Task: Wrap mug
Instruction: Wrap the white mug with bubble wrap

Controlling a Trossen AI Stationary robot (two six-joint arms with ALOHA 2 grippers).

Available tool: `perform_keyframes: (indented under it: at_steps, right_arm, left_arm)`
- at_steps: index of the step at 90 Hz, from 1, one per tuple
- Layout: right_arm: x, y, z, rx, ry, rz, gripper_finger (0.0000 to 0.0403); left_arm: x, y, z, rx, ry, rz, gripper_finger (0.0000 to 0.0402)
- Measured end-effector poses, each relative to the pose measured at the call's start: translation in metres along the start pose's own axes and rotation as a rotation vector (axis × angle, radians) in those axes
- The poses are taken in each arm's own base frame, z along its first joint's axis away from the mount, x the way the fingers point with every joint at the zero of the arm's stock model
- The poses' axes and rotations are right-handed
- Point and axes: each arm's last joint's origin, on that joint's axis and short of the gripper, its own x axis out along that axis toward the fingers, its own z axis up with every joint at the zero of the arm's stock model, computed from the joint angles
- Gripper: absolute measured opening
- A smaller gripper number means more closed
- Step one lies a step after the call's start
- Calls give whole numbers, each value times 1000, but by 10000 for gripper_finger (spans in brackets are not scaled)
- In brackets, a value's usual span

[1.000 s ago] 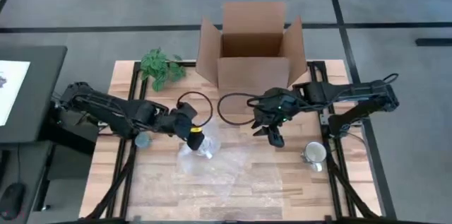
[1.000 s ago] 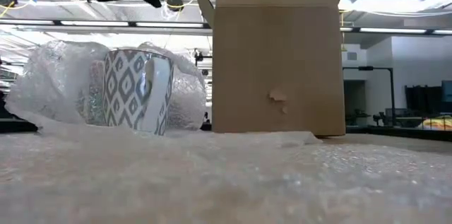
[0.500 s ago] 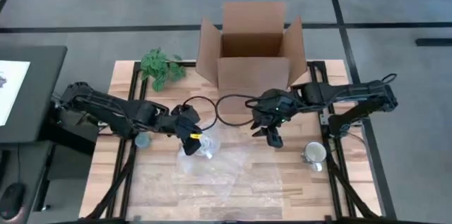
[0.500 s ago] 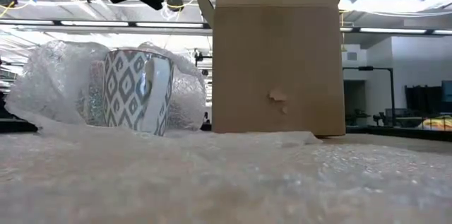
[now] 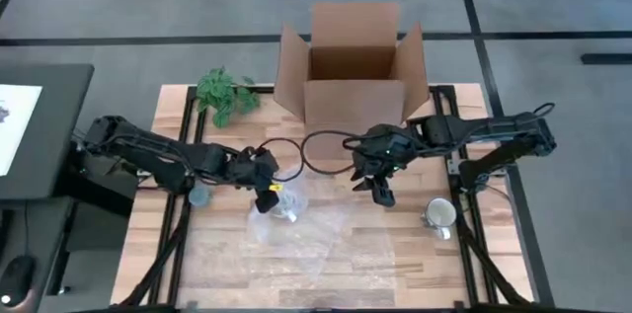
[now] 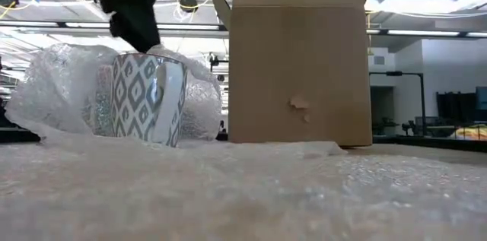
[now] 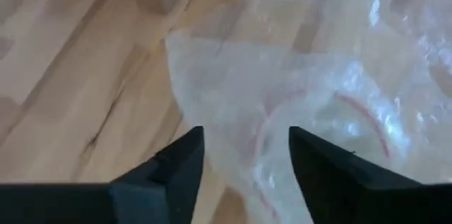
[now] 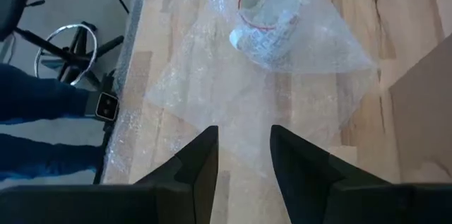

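A mug with a grey diamond pattern (image 6: 137,96) stands upright on a sheet of bubble wrap (image 5: 316,244), and part of the wrap is drawn up around it (image 6: 53,89). The right wrist view shows the mug's red rim (image 8: 267,1). My left gripper (image 5: 264,197) hangs open just above the mug's left side, with wrap between its fingers (image 7: 244,160). My right gripper (image 5: 381,192) hovers open to the right of the mug, above the wrap's far right part (image 8: 244,157). My left gripper comes down from above at the raised wrap (image 7: 233,104) beside the mug, one finger on each side of it. Whether a finger touches the wrap, I cannot tell.
An open cardboard box (image 5: 351,66) stands at the far middle, a green plant (image 5: 225,93) at the far left. A shiny metal mug (image 5: 439,215) sits near the right edge, and a small teal thing (image 5: 200,196) is at the left. Black cable loops (image 5: 326,147) lie before the box.
My left gripper has come down toward the mug and a little toward the table's near edge, staying open. The mug and the wrap have kept still.
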Motion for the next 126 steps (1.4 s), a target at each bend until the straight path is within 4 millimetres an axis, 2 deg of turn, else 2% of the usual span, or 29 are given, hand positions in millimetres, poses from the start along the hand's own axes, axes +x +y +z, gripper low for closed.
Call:
perform_keyframes:
  at_steps: [9, 28, 39, 49, 58, 68, 81, 90, 108, 126]
  right_arm:
    - [0, 1, 0, -2, 0, 2, 118]
    - [0, 2, -1, 3, 3, 7, 118]
    - [0, 2, -1, 4, 6, 7, 118]
    - [0, 2, -1, 5, 6, 6, 118]
    - [0, 2, -1, 4, 8, 6, 118]
    - [0, 2, -1, 2, 9, 6, 118]
    - [2, 4, 0, -71, -4, 13, 118]
    - [17, 4, 5, -197, -14, 20, 118]
    - [78, -3, 12, -291, 17, 162, 132]
    - [140, -9, -4, -436, 141, 277, 185]
  left_arm:
    - [9, 3, -2, -10, -15, -19, 197]
    - [33, 6, -11, -15, 121, 2, 186]
    - [48, -1, -11, 1, 152, -44, 167]
    - [57, -4, -13, -36, 196, -69, 134]
    - [58, -4, -13, -98, 205, -64, 85]
    - [49, -3, -13, -154, 204, -70, 23]
    - [30, -3, -9, -254, 200, -26, 13]
    - [21, -2, -11, -301, 219, 43, 8]
    - [14, -7, -18, -314, 258, 56, 5]
    - [9, -3, -29, -346, 328, 158, 5]
